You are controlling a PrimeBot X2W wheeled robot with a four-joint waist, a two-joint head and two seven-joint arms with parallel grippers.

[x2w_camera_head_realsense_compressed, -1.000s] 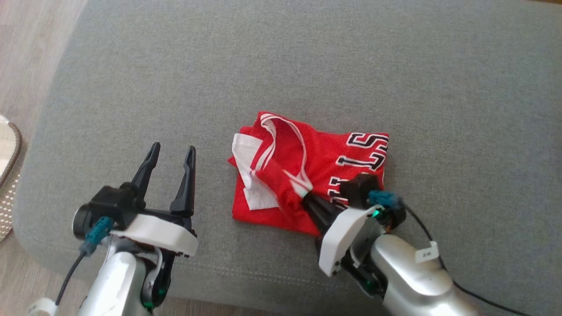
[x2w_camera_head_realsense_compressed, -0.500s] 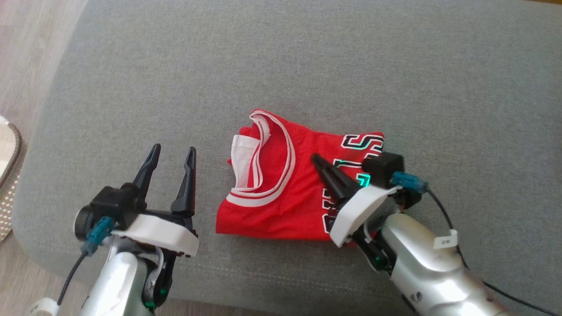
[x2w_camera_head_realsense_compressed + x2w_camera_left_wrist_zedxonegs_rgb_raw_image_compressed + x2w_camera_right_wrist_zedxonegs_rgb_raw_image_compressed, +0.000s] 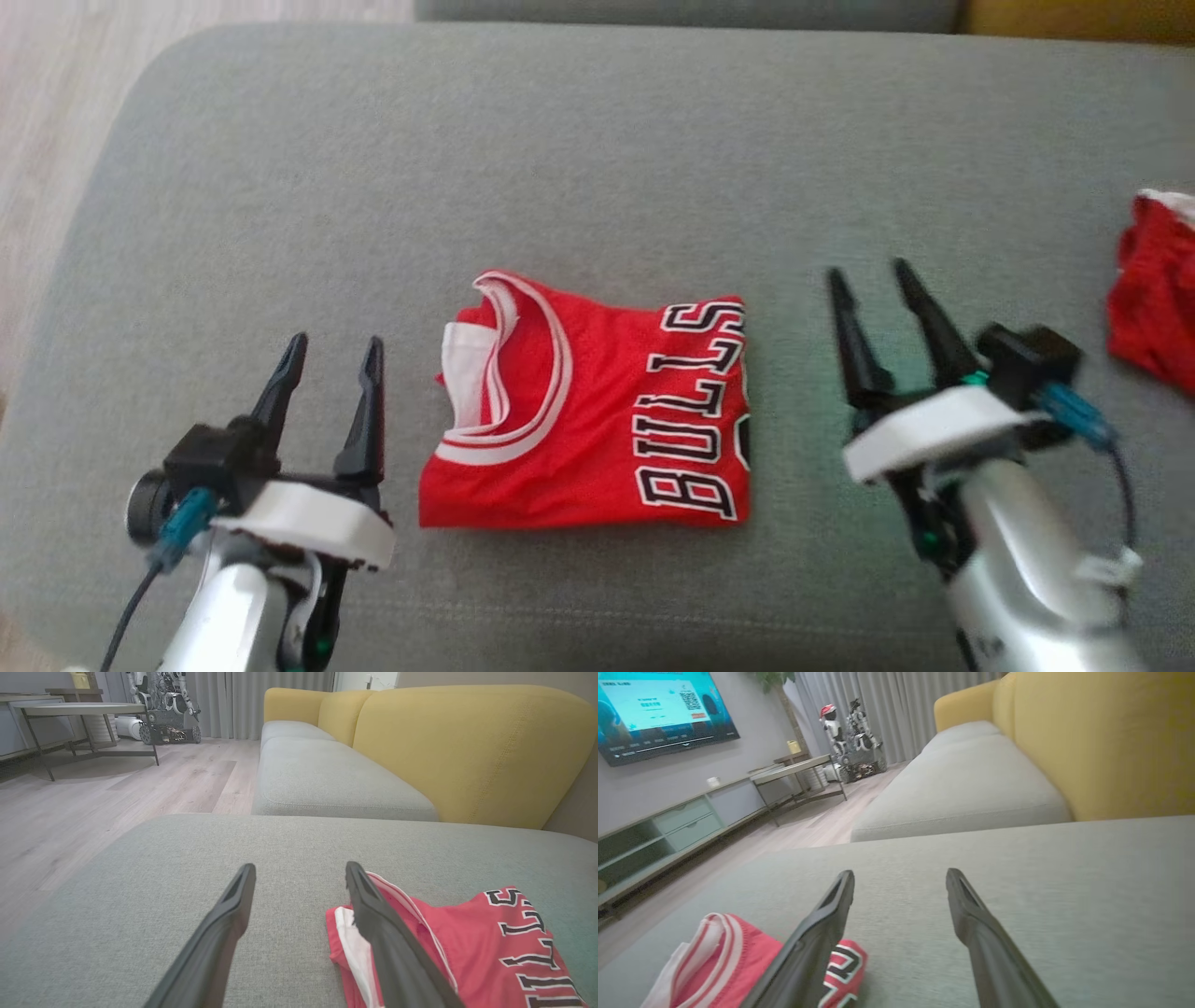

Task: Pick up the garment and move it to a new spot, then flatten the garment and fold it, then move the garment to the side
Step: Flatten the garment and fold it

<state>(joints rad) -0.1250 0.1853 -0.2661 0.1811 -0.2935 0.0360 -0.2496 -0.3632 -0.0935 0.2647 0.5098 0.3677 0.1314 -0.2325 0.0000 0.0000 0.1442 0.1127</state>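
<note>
The garment (image 3: pixel 588 411) is a red jersey with white trim and black lettering, folded into a flat rectangle on the grey cushion (image 3: pixel 597 168). My left gripper (image 3: pixel 331 350) stands open just left of it, nothing between its fingers. To the jersey's right my right gripper (image 3: pixel 868 275) is open and empty, apart from the cloth. Along the left wrist view the garment (image 3: pixel 467 942) lies beside the right finger of the left gripper (image 3: pixel 299 872). Through the right wrist camera the garment (image 3: pixel 724 961) sits at lower left, beside the open right gripper (image 3: pixel 901 877).
Another red cloth (image 3: pixel 1153 289) lies at the cushion's far right edge. A yellow sofa back (image 3: pixel 467 742) rises behind the cushion. Wooden floor (image 3: pixel 56 112) borders the left side, with a low table (image 3: pixel 84 714) and another robot (image 3: pixel 850 732) farther off.
My right gripper let go of the jersey, opened and drew off to the right. The jersey now lies flat and folded. The head camera shifted, bringing the far red cloth into view.
</note>
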